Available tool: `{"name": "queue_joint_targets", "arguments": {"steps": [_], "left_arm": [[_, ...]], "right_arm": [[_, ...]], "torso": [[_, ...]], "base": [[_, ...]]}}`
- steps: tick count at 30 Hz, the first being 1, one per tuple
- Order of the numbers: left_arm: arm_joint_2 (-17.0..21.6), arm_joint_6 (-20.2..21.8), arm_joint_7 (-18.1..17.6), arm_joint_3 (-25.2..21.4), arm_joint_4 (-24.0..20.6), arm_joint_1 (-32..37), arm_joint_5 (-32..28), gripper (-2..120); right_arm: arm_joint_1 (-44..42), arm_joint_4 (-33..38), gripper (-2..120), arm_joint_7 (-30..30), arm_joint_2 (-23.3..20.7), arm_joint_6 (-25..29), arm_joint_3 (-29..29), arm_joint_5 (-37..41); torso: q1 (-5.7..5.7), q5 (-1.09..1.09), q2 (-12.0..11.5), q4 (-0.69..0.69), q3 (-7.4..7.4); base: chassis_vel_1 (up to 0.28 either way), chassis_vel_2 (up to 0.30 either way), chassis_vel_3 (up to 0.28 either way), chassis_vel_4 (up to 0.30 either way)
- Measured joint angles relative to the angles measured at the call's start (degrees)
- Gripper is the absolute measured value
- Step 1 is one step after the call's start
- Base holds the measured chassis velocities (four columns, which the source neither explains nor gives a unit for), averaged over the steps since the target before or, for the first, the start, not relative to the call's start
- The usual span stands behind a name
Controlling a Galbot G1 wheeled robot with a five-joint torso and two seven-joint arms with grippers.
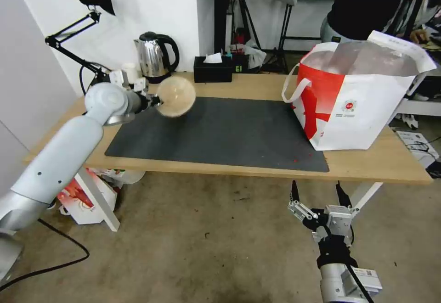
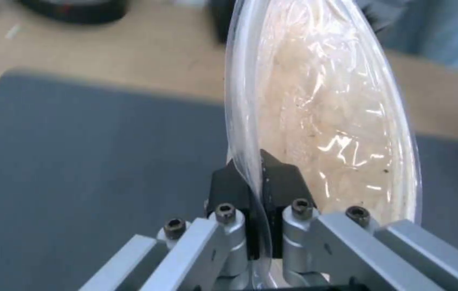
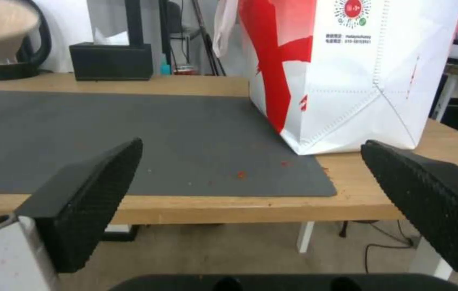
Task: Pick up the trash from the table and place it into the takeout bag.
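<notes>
My left gripper (image 2: 256, 178) pinches the beige bowl (image 1: 176, 96) by its rim, airborne above the mat's (image 1: 220, 133) left end. Transport step; next requires carrying it rightward over the takeout bag (image 1: 353, 105). My right gripper (image 1: 317, 195) waits open in front of the table (image 1: 376, 163).

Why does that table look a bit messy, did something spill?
Yes: small red crumbs lie scattered on the dark grey mat near the white-and-red takeout bag. Also, the left gripper holds the shallow beige bowl tipped on its side above the mat.
</notes>
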Motion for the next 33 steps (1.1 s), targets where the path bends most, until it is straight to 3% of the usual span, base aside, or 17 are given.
{"name": "queue_joint_targets", "arguments": {"steps": [1, 5, 9, 11, 13, 15, 21, 25, 33], "left_arm": [[0.0, 0.0, 0.0, 0.0, 0.0, 0.0, 0.0, 0], [-0.32, -4.19, 9.43, 3.41, 1.92, -6.43, 0.7, 0], [-0.89, -6.06, 13.26, 4.9, 2.71, -8.49, 1.64, 0], [-2.19, -9.62, 18.96, 6.99, 3.97, -10.95, 4.16, 0], [-2.57, -10.52, 20.08, 7.45, 4.27, -11.41, 4.73, 0], [-4.14, -13.32, 23.35, 8.91, 5.22, -12.97, 5.78, 0], [-7.67, -17.06, 25.02, 11.34, 7.38, -15.42, 6.36, 0], [-11.98, -19.28, 27.39, 14.48, 11.95, -18.52, 7.47, 0], [-16.34, -20.04, 28.85, 17.68, 16.98, -21.48, 7.69, 0]], "right_arm": [[0.0, 0.0, 100, 0.0, 0.0, 0.0, 0.0, 0.0], [0.0, 0.0, 100, 0.0, 0.0, 0.0, 0.0, 0.0], [0.0, 0.0, 100, 0.0, 0.0, 0.0, 0.0, 0.0], [0.0, 0.0, 100, 0.0, 0.0, 0.0, 0.0, 0.0], [0.0, 0.0, 100, 0.0, 0.0, 0.0, 0.0, 0.0], [0.0, 0.0, 100, 0.0, 0.0, 0.0, 0.0, 0.0], [0.0, 0.0, 100, 0.0, 0.0, 0.0, 0.0, 0.0], [0.0, 0.0, 100, 0.0, 0.0, 0.0, 0.0, 0.0], [0.0, 0.0, 100, 0.0, 0.0, 0.0, 0.0, 0.0]], "torso": [[0.0, 0.0, 0.0, 0.0, 0.0], [0.0, 0.02, 0.0, 0.01, 0.0], [0.0, 0.01, 0.0, 0.01, 0.0], [0.0, 0.01, 0.0, 0.0, 0.0], [0.0, 0.01, 0.0, 0.01, 0.0], [0.0, 0.0, 0.0, 0.01, 0.0], [0.01, 0.01, 0.0, 0.01, 0.0], [0.0, 0.01, 0.0, 0.01, 0.0], [0.0, 0.01, 0.0, 0.01, 0.0]], "base": [[0.0, 0.0, 0.0, 0.0], [0.0, 0.0, 0.0, 0.0], [0.0, 0.0, 0.0, 0.0], [0.0, 0.0, 0.0, 0.0], [0.0, 0.0, 0.0, 0.0], [0.0, 0.0, 0.0, 0.0], [0.0, 0.0, 0.0, 0.0], [0.0, 0.0, 0.0, 0.0], [0.0, 0.0, 0.0, 0.0]]}}
